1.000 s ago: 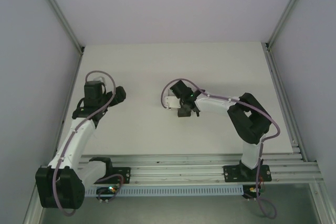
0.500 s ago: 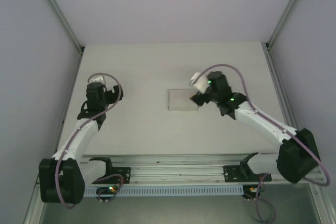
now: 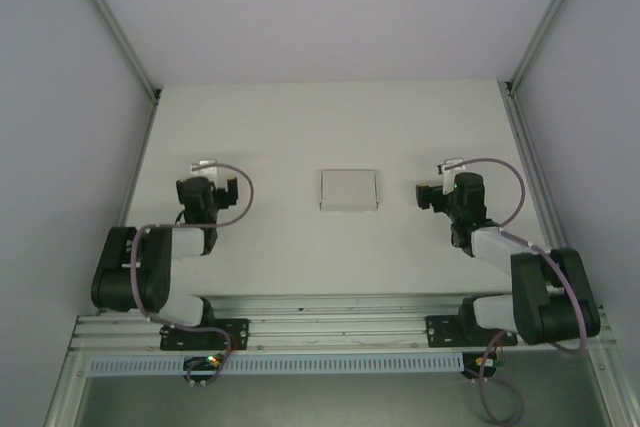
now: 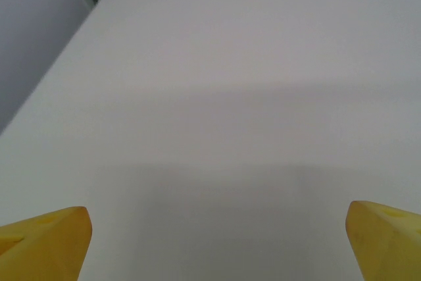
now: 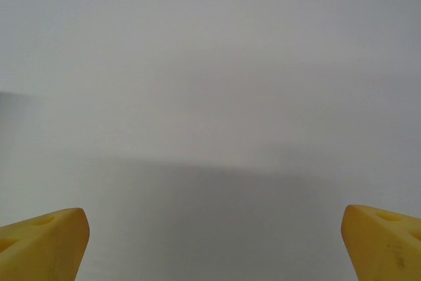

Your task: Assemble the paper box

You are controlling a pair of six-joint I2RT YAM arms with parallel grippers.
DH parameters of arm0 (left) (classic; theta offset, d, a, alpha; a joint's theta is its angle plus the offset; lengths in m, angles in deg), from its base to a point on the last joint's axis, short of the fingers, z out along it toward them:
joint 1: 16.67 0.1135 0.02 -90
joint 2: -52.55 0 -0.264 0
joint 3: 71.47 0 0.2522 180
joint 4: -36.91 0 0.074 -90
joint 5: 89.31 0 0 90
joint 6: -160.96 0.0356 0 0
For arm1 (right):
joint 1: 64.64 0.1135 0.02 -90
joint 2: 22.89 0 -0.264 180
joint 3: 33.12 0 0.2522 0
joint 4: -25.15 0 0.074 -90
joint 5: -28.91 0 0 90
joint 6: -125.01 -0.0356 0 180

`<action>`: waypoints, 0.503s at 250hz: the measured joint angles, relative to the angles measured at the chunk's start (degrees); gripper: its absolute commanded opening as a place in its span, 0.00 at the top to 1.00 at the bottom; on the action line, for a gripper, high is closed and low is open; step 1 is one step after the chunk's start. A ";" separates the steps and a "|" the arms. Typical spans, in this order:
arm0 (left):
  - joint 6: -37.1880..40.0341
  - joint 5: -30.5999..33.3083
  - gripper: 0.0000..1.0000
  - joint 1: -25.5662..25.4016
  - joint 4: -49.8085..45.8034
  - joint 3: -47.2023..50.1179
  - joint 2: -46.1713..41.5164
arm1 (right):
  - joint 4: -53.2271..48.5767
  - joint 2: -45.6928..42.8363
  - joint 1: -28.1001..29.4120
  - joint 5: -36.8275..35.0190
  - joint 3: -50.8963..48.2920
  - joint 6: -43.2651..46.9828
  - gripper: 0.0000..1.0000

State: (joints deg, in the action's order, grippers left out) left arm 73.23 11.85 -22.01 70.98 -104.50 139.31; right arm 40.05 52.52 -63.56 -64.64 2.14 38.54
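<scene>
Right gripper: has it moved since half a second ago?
Yes. The right gripper has drawn off rightward, leaving a gap to the paper box whose right edge it was at before.

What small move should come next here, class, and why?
Probably just park both arms: the paper box lies flat and looks closed on the table, apart from the left gripper and the right gripper, both open and empty.

Top cam: fixed high behind the arm bases point(image 3: 215, 332), looking down on the whole table point(image 3: 300, 127). Wrist cams: low, close over the table, facing out between own yellow fingertips point(image 4: 46, 245). All views share bare table surface.
</scene>
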 measured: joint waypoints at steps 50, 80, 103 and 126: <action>-2.03 -3.45 0.00 6.86 7.34 2.34 3.69 | 2.84 5.05 -3.74 8.85 5.62 -1.81 0.00; -2.69 -4.52 0.00 6.93 9.07 0.96 3.61 | 2.99 6.80 -2.45 12.63 8.87 -1.14 0.00; -2.69 -4.79 0.00 6.93 9.51 0.72 3.58 | 9.42 7.43 -1.20 12.35 6.19 -1.40 0.00; -2.69 -4.94 0.00 6.93 9.46 0.72 3.58 | 19.91 11.37 -1.44 11.26 0.39 -2.58 0.01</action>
State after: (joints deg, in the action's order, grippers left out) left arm 70.54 6.91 -15.08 80.44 -103.78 142.90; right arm 59.97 63.89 -65.00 -53.38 2.53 35.96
